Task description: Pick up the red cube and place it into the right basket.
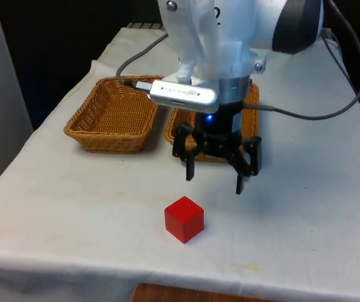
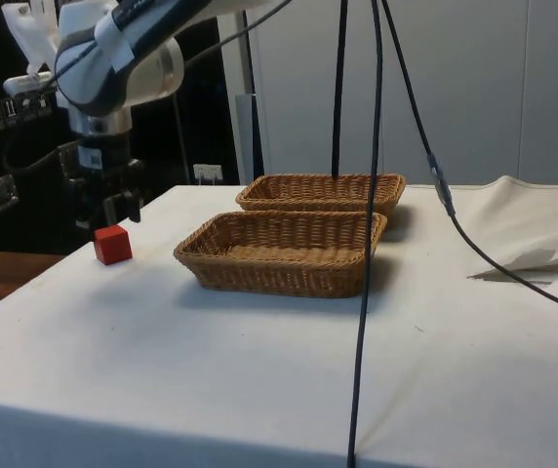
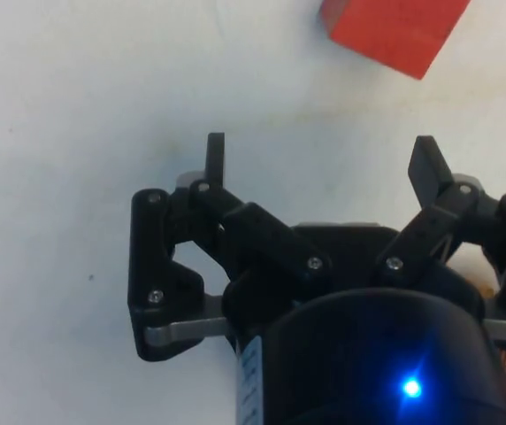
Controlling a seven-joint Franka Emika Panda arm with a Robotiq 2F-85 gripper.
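Two fingers (image 1: pixel 191 168) spread apart, empty, hanging above the bench (image 1: pixel 306 207) short of the cube (image 1: pixel 184 219), presumably opened for a straddling descent. Cube rests on the cloth near the bench's front edge, well apart from both baskets (image 1: pixel 112 114); approach not yet aligned.

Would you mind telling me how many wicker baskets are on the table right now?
2. One basket sits toward the front view's left; the other basket is beside it on the front view's right, largely hidden behind the gripper. The side view gives no sign of a third.
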